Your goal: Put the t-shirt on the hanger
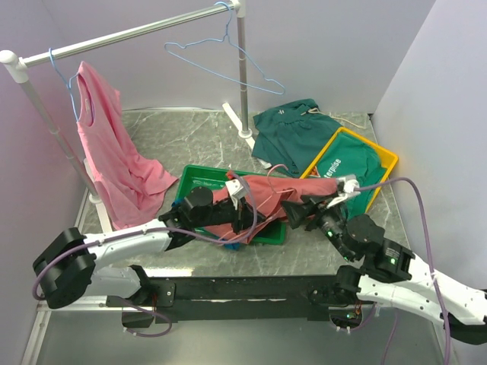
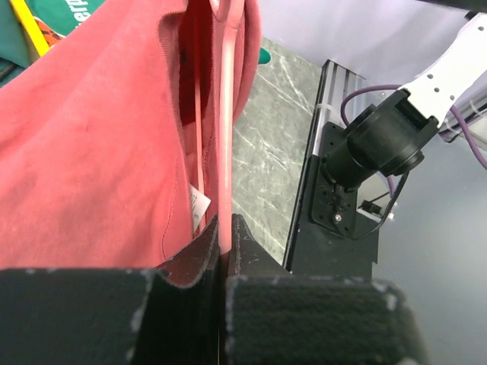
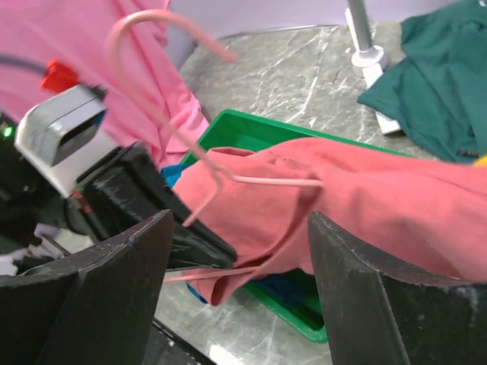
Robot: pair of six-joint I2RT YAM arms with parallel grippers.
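Hanger (image 2: 225, 137) and t-shirt (image 2: 84, 152) together, held up over the green tray (image 1: 199, 179) near the middle of the desk (image 1: 167, 137). My left jaws are pressed tight on the hanger's thin coral-pink bar, with a fold of the salmon-red shirt beside it. My left wrist view shows this pinch closest. It also shows the small white tag (image 2: 199, 204) inside the neck opening, where the bar runs up into the shirt.

My right jaws stand wide apart, facing the shirt from the right; I cannot tell whether they touch it. My right wrist view shows what the left does not: the hanger's hook curving up free of the cloth, a length of its wire lying bare against the shirt, and a small blue garment (image 3: 283, 290) in the tray under the shirt's hanging edge.

The top view alone takes in the surroundings: a rail (image 1: 137, 32) at the back carrying a lighter pink shirt (image 1: 114, 160) and light blue wire hangers (image 1: 221, 57), and dark green garments (image 1: 297, 125) spilling over a yellow tray (image 1: 373, 144) to the right.
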